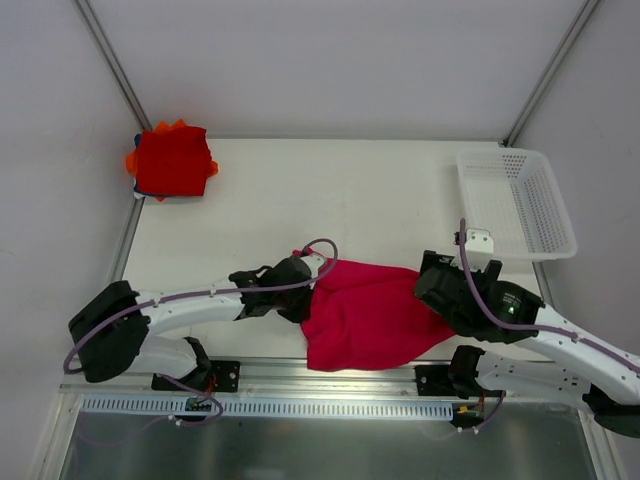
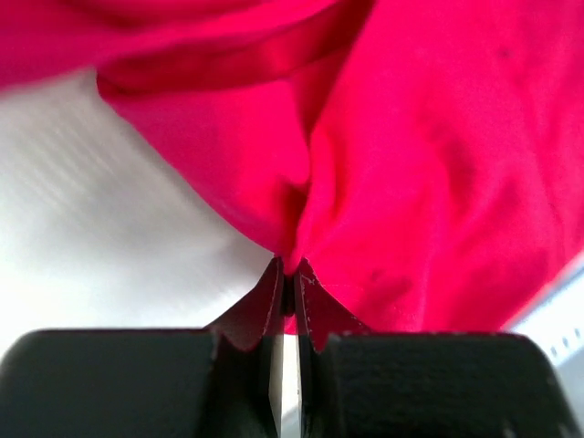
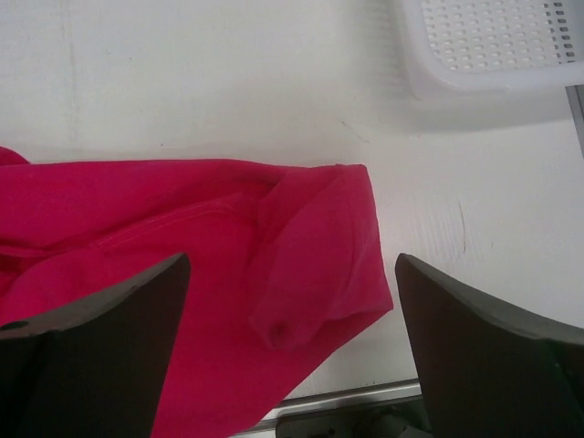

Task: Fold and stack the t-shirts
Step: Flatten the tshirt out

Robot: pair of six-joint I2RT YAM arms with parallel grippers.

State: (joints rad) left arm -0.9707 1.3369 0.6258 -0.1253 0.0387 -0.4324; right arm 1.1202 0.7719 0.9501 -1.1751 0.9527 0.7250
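Observation:
A crimson-pink t-shirt point(image 1: 370, 315) lies crumpled at the table's near edge between my two arms. My left gripper point(image 1: 303, 295) is shut on its left edge; in the left wrist view the cloth point(image 2: 411, 164) is pinched between the closed fingertips point(image 2: 288, 278). My right gripper point(image 1: 432, 283) hovers open over the shirt's right side; in the right wrist view a sleeve point(image 3: 315, 265) lies between its spread fingers point(image 3: 109, 328). A stack of folded t-shirts point(image 1: 172, 160), red on top with orange and blue edges, sits at the far left corner.
A white perforated basket point(image 1: 518, 203) stands at the far right, also in the right wrist view point(image 3: 484, 41). The table's metal front rail point(image 1: 330, 375) runs just below the shirt.

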